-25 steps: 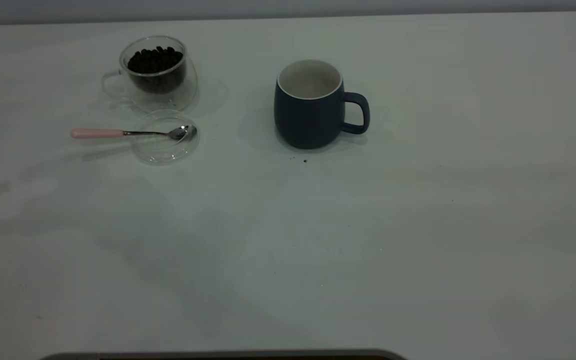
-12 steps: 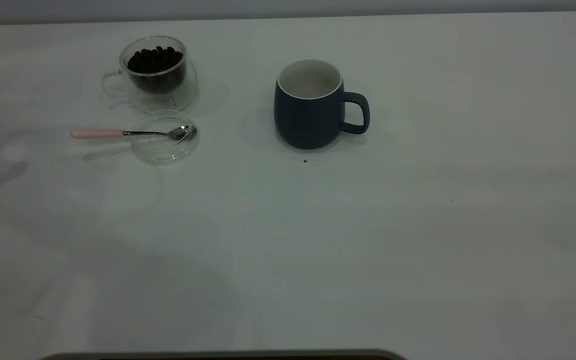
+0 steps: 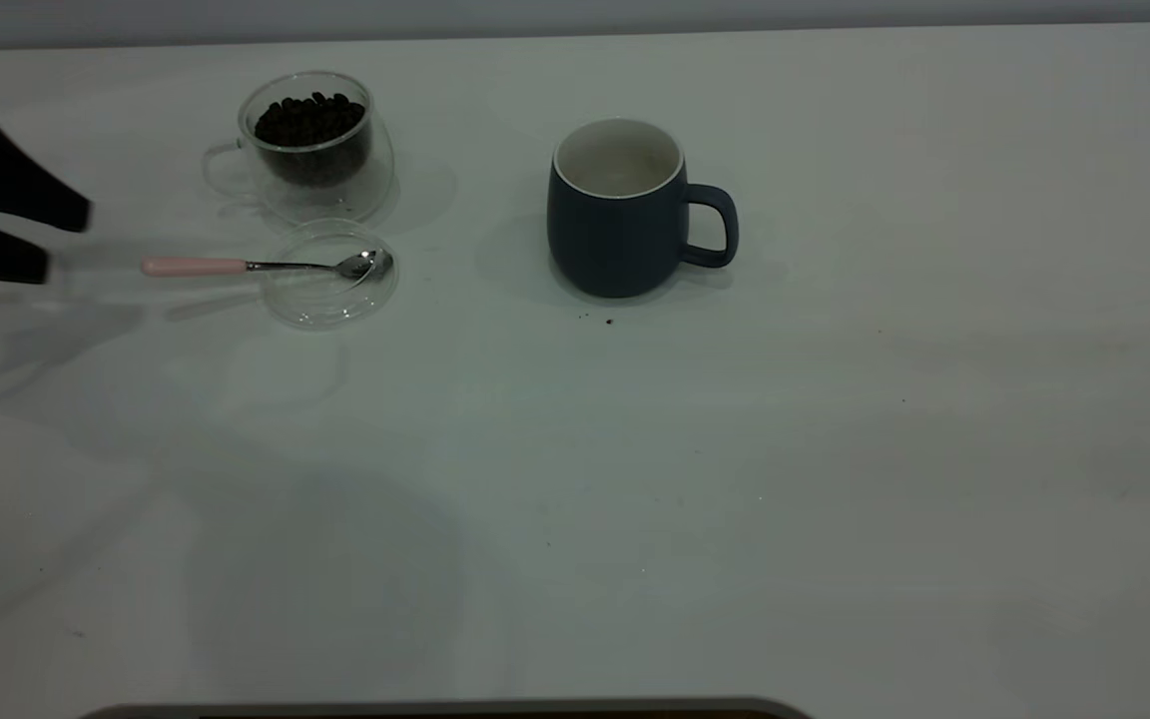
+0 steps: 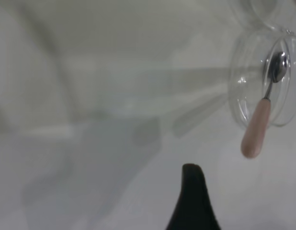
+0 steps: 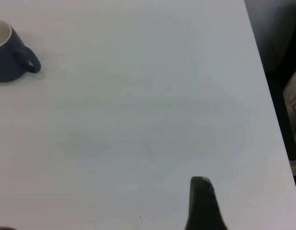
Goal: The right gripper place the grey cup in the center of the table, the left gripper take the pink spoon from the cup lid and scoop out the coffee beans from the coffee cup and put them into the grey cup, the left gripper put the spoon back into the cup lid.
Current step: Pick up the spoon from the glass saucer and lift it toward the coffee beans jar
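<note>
Over at the left edge of the bench (image 3: pixel 835 449), the left gripper (image 3: pixel 66 240) pokes into the exterior view with its two black fingers spread wide, one tip above the other, nothing between them. It's just left of the pink spoon (image 3: pixel 256 266) but not touching; the pale handle end points right at it with a bit of bare bench between.

That spoon lies flat with its shiny bowl resting in the cup lid (image 3: pixel 330 300) and the handle sticking out past the lid's rim toward the left. Right behind the lid sits the coffee cup (image 3: pixel 320 190), upright, with the coffee beans (image 3: pixel 310 118) heaped inside, nearly touching the lid's rim.

Roughly mid-bench is the grey cup (image 3: pixel 617 235), upright, handle facing right, well apart from the glass stuff. A few dark specks (image 3: pixel 607 322) lie just in front of it.

Right gripper (image 5: pixel 201 201): only one finger shows in its wrist view, far from the mug, so can't tell how wide it is.
</note>
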You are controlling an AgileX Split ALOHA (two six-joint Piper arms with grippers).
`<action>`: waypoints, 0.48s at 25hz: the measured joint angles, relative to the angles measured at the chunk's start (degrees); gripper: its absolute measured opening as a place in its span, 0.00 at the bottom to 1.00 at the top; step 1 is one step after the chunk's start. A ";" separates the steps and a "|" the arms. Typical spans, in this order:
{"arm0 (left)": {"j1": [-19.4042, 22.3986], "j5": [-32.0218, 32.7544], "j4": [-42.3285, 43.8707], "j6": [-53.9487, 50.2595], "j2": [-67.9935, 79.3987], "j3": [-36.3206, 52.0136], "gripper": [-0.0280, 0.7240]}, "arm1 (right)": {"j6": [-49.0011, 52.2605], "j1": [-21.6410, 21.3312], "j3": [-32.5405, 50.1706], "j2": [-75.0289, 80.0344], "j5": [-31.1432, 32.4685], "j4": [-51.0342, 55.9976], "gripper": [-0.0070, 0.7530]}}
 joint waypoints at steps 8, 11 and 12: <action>-6.07 -6.50 -1.90 4.41 1.45 -0.04 0.83 | 0.00 0.00 0.00 0.00 0.00 0.00 0.70; -7.01 -8.18 -2.05 4.54 1.55 -0.04 0.83 | 0.00 0.00 0.00 0.00 0.00 0.00 0.70; -7.14 -8.41 -2.10 4.74 1.55 -0.04 0.83 | 0.00 0.00 0.00 0.00 0.00 0.00 0.70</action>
